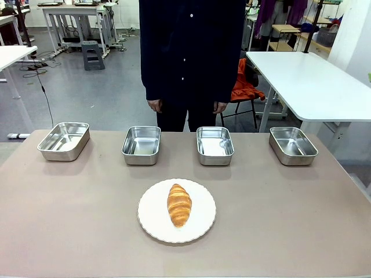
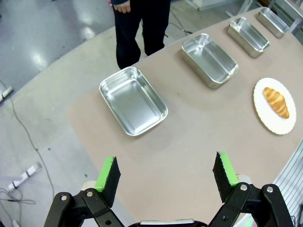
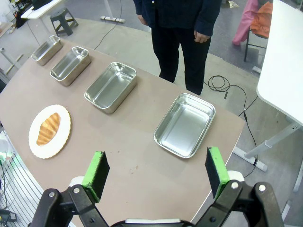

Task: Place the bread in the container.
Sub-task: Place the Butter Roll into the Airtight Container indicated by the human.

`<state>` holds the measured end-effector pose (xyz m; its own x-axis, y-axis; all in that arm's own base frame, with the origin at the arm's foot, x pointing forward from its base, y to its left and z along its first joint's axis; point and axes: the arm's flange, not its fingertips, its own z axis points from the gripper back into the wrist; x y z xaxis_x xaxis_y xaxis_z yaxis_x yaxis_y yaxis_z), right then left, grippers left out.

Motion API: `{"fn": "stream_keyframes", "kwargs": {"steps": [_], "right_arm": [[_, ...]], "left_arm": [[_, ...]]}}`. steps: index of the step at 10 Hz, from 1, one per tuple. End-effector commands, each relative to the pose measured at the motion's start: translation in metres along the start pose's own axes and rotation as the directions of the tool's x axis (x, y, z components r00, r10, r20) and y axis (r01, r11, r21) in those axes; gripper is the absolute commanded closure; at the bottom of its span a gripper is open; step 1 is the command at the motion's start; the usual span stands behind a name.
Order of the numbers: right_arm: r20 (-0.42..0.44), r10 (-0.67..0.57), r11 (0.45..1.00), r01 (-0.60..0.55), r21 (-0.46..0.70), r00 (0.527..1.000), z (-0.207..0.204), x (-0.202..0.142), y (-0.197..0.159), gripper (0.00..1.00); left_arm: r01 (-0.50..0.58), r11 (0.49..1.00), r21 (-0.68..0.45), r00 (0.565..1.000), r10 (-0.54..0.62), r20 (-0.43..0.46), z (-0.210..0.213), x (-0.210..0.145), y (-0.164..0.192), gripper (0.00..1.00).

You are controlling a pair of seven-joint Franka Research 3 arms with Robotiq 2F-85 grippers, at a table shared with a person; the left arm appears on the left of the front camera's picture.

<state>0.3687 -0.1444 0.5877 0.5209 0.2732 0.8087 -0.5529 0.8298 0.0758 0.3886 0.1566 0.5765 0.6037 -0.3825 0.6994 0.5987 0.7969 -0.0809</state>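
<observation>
— How are the left jaws held?
— They are held wide apart above the left end of the counter (image 2: 189,142), and nothing is gripped. The green pads (image 2: 108,174) are pointed down at bare surface, with the leftmost container (image 2: 134,100) lying just beyond them.
— And the right jaws?
— The same is seen at the counter's right end. The pads (image 3: 96,172) are spread fully and nothing is held. The rightmost container (image 3: 184,124) is seen beyond them, near the far right corner.
— Where is the bread found?
— The bread (image 1: 179,204) is laid on a round white plate (image 1: 151,223), midway along the counter and towards its near edge. It is well apart from the two middle containers (image 1: 141,145) (image 1: 214,145), which are lined up with the outer two along the far edge. All four are empty.
— What is seen of the room?
— A person (image 1: 191,52) in dark clothing is stood at the far edge, arms hung down. A grey floor (image 1: 87,92) is seen behind, with a white table (image 1: 307,81) at the right and an orange garment (image 1: 246,87) draped over a chair.
</observation>
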Motion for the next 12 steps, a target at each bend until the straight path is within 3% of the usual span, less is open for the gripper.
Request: {"fn": "stream_keyframes", "kwargs": {"steps": [1, 12], "right_arm": [[0.007, 0.002, 1.0, -0.002, 0.003, 1.0, 0.0, 0.0003, -0.0004, 0.0], [0.007, 0.002, 1.0, -0.002, 0.003, 1.0, 0.0, 0.0003, -0.0004, 0.0]], "left_arm": [[-0.007, 1.0, 0.005, 1.0, 0.007, 0.002, 0.0012, 0.0008, -0.0001, 0.0], [-0.007, 1.0, 0.005, 1.0, 0.007, 0.002, 0.0012, 0.0008, -0.0001, 0.0]]}}
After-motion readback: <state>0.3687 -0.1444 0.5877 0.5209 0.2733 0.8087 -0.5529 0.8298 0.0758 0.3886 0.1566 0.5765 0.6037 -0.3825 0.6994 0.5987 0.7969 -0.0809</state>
